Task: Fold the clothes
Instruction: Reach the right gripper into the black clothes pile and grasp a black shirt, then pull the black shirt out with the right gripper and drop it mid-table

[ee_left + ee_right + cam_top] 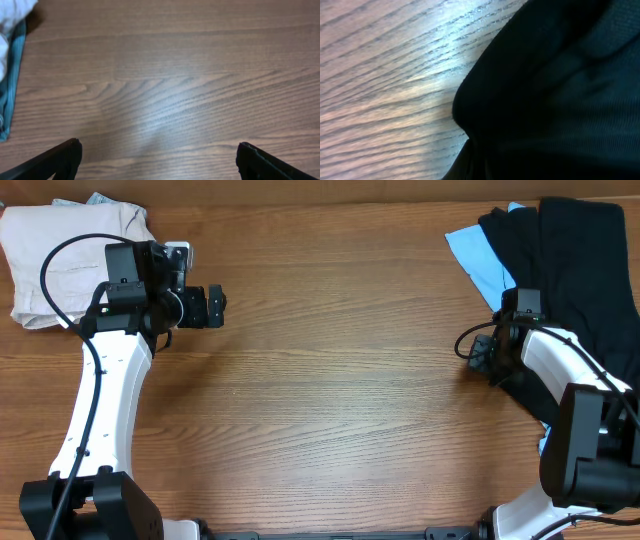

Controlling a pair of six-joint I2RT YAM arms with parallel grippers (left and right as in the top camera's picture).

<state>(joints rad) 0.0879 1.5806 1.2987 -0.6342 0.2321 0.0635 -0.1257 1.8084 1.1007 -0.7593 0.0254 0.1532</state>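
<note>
Fingers (pixel 60 160) of the left gripper (pixel 159 148) are standing wide apart, gripping nothing, over bare table (pixel 340 380); cream clothes (pixel 70 255) are lying near. The right gripper (pixel 484 356) is sitting at the edge of the black garment (pixel 560 90), its fingers shut. Blue garment (pixel 478 252) is peeking from under it.

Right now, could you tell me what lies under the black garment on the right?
A light blue garment peeks out from under the black garment along its left edge. The rest of it, and anything else beneath, is covered.
</note>
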